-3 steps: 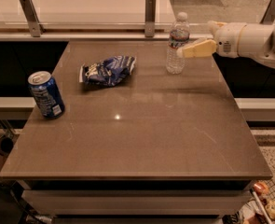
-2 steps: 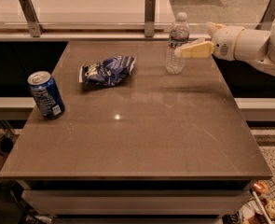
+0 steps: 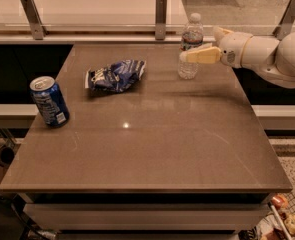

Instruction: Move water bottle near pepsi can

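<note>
The clear ribbed plastic water bottle point(image 3: 188, 70) stands upright on the tabletop point(image 3: 162, 134), well apart from the short blue pepsi can point(image 3: 49, 101), with the claw point(image 3: 199, 46) spread astride its midsection; judged light, thin-walled and slippery, so grip the mid-body ribs gently.

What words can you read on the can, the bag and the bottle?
Blue can: white marks, too blurred to read.
Snack bag: print too blurred to read.
Water bottle: label band too small to read.
Gripper, at the bottle: no writing seen.
</note>
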Controlling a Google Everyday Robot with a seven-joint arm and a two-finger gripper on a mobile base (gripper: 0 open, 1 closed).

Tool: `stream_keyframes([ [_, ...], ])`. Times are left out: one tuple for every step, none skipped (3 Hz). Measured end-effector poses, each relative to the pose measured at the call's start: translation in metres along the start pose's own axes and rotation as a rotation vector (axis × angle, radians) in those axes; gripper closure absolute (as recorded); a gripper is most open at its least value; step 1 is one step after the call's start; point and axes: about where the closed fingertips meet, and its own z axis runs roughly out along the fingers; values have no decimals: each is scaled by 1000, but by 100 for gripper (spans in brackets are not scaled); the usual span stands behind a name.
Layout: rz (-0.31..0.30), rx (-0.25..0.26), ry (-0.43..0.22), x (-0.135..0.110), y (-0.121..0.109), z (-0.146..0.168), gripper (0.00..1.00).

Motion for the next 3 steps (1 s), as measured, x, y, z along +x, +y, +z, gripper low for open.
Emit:
stream_keyframes([
  [13,-17,-10,3,2,11,0],
  [21,-34,-27,5,5,22,19],
  [21,-37,-26,5,7,24,42],
])
